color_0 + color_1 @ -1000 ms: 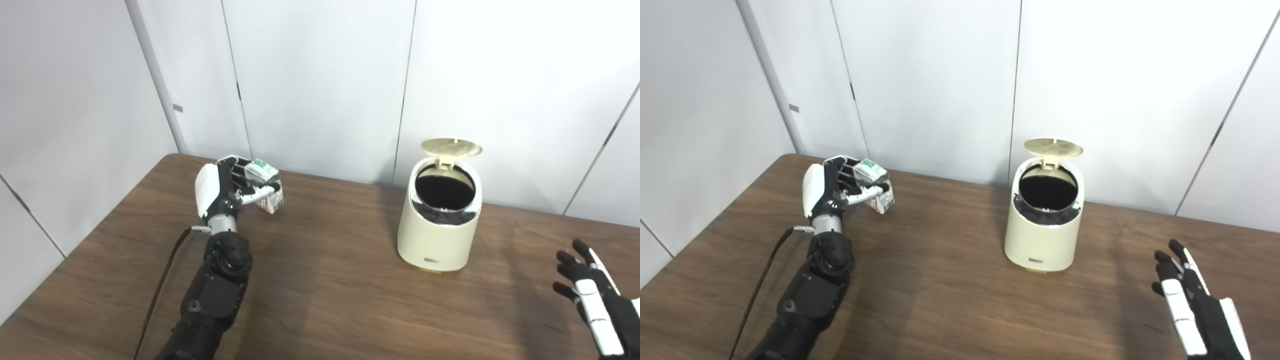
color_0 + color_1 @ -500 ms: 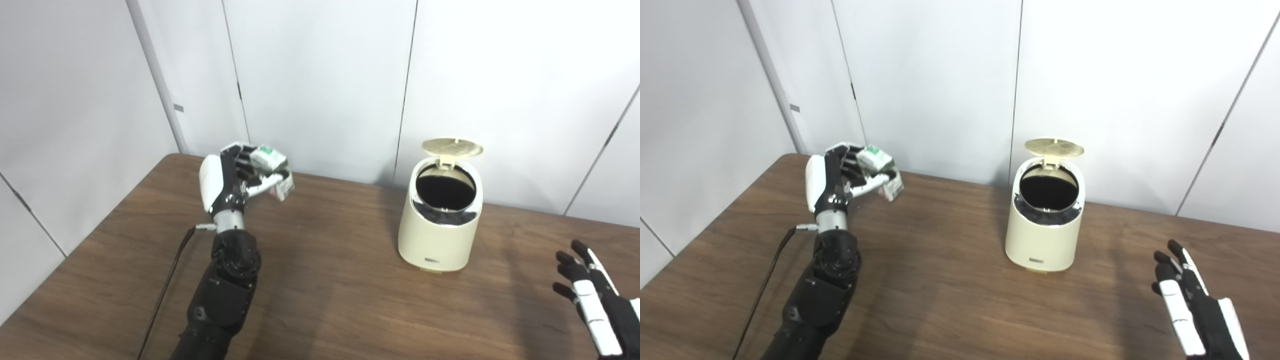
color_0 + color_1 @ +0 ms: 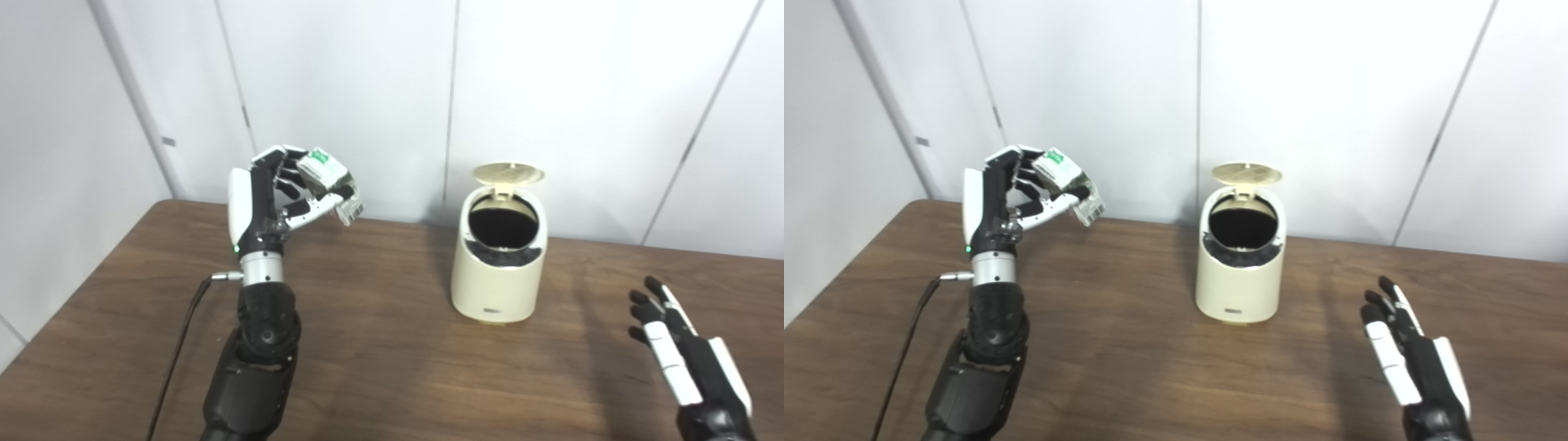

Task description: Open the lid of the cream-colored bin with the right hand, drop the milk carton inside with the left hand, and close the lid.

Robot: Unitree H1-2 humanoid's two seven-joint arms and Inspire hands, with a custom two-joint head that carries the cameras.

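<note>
Small white-and-green milk carton (image 3: pixel 327 187): gripped aloft in the left hand (image 3: pixel 269 196), tilted, well left of the cream-coloured plastic bin (image 3: pixel 499 263) for carrying across. Round lid (image 3: pixel 508 173) is propped up, mouth exposed. Right hand (image 3: pixel 686 358) is held open, empty, clear, near right above the brown wooden worktop (image 3: pixel 392 361).

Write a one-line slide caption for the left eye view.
Left hand holds the milk carton raised left of the bin, lid up; right hand waits open.

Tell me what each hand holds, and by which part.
Left hand grips the milk carton around its body, above the table. Right hand holds nothing.
</note>
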